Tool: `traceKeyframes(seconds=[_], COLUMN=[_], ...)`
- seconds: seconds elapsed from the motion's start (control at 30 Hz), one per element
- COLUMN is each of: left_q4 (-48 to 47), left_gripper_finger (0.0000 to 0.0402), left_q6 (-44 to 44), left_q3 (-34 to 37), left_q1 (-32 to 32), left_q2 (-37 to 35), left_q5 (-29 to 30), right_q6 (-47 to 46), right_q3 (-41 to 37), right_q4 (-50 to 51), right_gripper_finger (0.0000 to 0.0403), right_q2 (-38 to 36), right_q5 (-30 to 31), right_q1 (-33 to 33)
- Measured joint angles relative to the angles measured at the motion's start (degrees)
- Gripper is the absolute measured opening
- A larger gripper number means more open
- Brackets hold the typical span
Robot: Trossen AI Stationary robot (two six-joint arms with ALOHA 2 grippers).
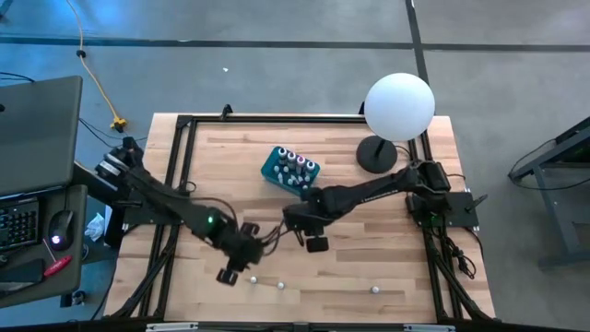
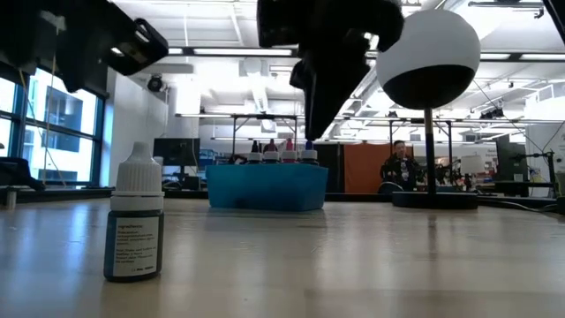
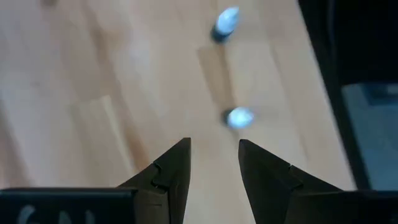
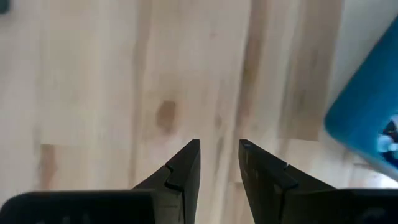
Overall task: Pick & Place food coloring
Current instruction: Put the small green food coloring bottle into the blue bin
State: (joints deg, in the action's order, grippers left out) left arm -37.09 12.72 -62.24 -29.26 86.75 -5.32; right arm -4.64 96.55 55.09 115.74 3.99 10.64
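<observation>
Food coloring bottles (image 1: 293, 167) stand in a teal box (image 1: 274, 166) mid-bench; three more sit loose near the front edge
One loose bottle (image 1: 253, 278) is just beside the left gripper (image 1: 238, 268), another (image 1: 281, 285) a little further right, a third (image 1: 375, 290) well apart; the left fingers (image 3: 171, 174) are spread with nothing between them. The right gripper (image 1: 314, 242) hangs over bare bench (image 1: 387, 249) near the box, its fingers (image 4: 183, 171) also parted and empty. A white globe lamp (image 1: 399, 108) stands at the back right
</observation>
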Motion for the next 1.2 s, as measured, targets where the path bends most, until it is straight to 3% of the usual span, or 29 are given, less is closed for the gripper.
traceKeyframes(seconds=[0.17, 0.53, 0.63, 0.83, 1.2], left_q4=[6.4, 6.0, 5.7, 8.8, 11.0], left_gripper_finger=[0.0133, 0.0133, 0.0133, 0.0133, 0.0133], left_q6=[2.3, 2.1, 2.1, 2.1, 2.4], left_q3=[0.0, 0.1, 0.1, 0.1, 0.1], left_q1=[-4.1, -4.9, -4.9, -4.9, -5.0], left_q2=[4.1, 9.5, 10.0, 10.0, 13.7], left_q5=[0.6, 1.7, 1.2, 0.1, -2.8], right_q6=[-3.6, -13.5, -16.0, -25.2, -28.0], right_q3=[0.0, -3.4, -9.3, -19.4, -21.5], right_q4=[0.0, 3.2, -2.9, -14.4, -17.1], right_gripper_finger=[0.0100, 0.0094, 0.0087, 0.0070, 0.0047], right_q2=[0.0, 0.0, -0.1, -0.2, -1.6], right_q5=[0.1, -1.9, -2.2, -9.1, -5.8], right_q1=[2.1, 6.9, 7.9, 8.4, 9.3])
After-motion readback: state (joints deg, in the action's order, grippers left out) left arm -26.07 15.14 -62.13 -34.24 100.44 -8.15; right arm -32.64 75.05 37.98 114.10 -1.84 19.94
